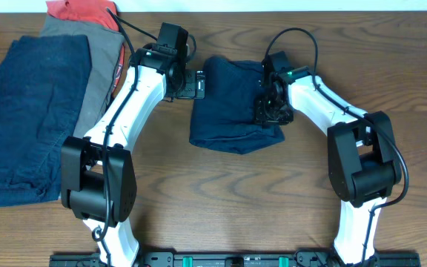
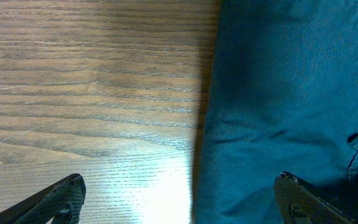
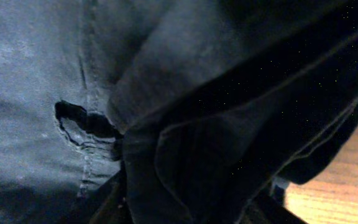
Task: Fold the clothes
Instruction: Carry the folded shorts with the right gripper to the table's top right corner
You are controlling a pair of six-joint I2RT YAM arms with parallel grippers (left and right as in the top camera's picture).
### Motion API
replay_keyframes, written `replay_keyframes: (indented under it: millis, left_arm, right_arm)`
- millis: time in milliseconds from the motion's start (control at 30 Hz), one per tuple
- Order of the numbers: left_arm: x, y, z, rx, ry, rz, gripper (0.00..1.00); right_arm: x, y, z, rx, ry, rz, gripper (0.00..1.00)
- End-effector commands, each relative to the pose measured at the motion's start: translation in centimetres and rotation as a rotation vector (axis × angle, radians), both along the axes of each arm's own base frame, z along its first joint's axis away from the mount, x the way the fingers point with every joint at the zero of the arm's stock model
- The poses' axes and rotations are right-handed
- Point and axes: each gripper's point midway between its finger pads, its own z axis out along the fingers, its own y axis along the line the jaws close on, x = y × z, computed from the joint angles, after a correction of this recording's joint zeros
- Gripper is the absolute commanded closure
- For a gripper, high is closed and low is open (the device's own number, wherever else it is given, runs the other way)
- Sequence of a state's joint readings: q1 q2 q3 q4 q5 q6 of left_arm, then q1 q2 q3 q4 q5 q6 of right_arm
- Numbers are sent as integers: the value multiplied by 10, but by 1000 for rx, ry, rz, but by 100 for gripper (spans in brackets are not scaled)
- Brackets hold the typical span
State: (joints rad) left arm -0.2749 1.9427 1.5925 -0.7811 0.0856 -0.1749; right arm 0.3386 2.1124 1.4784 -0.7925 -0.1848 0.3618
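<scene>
Navy shorts (image 1: 228,111) are lying bunched at mid-table (image 1: 221,193), between the two arms.

I am watching the left gripper (image 1: 195,83) hovering at the shorts' left edge. In its wrist view the fingers are standing wide apart, one over bare wood and one over the blue cloth, gripping nothing.

The right gripper (image 1: 267,107) is pressing down into the right side of the shorts. Its wrist view is filling with dark folds, fingers mostly buried. I cannot tell whether they are pinching cloth.

At far left, another navy piece (image 1: 32,111) is lying flat beside a grey one (image 1: 95,81), with a red-orange one (image 1: 80,11) at the top edge.
</scene>
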Motion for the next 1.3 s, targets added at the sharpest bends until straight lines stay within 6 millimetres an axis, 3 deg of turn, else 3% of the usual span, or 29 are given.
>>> replay_keyframes:
  millis: [0,133,267,400,600,700,800,933,1100,1267]
  left_arm:
    - [3,7,13,20,-37,-2,2]
    - [-1,8,8,26,-23,-1,2]
    - [-3,9,4,29,-13,-1,2]
    - [-3,9,2,30,-9,-1,2]
    - [-2,8,-2,32,-4,-1,2]
    - [-2,8,-4,32,-2,-1,2]
    - [-1,8,-5,32,-1,-1,2]
    - [2,7,-5,29,-10,-1,2]
    - [5,6,-3,25,-27,0,2]
    - [8,5,-2,21,-40,0,2]
  right_arm:
    - [0,1,-17,-31,10,-5,69]
    - [11,3,-15,-11,-23,-52,92]
    - [31,-3,-12,18,-74,-128,96]
    - [55,-28,-8,44,-124,-237,99]
    - [86,-98,-3,69,-167,-476,99]
    - [92,-149,-3,63,-163,-664,99]
    - [87,-206,-6,40,-134,-915,99]
    - [61,-272,-11,30,-44,-1317,99]
    - [55,-321,-9,51,-75,-1476,99]
    - [67,-351,-2,22,-197,-1533,98]
